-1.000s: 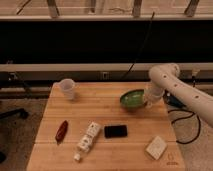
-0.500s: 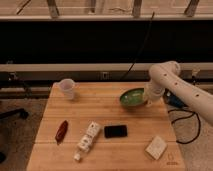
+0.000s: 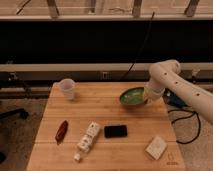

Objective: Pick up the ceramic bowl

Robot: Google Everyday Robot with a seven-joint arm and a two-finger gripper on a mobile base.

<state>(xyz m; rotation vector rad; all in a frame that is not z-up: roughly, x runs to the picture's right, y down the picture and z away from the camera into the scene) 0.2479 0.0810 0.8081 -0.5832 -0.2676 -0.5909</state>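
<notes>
The green ceramic bowl (image 3: pixel 132 96) is at the back right of the wooden table (image 3: pixel 105 110), tilted so its pale-streaked inside faces the camera, with a shadow under it. My gripper (image 3: pixel 147 97) is at the end of the white arm (image 3: pixel 172 82) that reaches in from the right. It is at the bowl's right rim and shut on it. The bowl and wrist hide most of the gripper.
A small white cup (image 3: pixel 67 88) stands at the back left. A red object (image 3: pixel 61 131), a white bottle lying down (image 3: pixel 86 142), a black phone (image 3: pixel 115 131) and a white box (image 3: pixel 156 147) lie toward the front. Cables and a blue thing (image 3: pixel 175 102) are off the right edge.
The arm has shifted very slightly; the bowl stays at the same spot, tilted at the gripper.
</notes>
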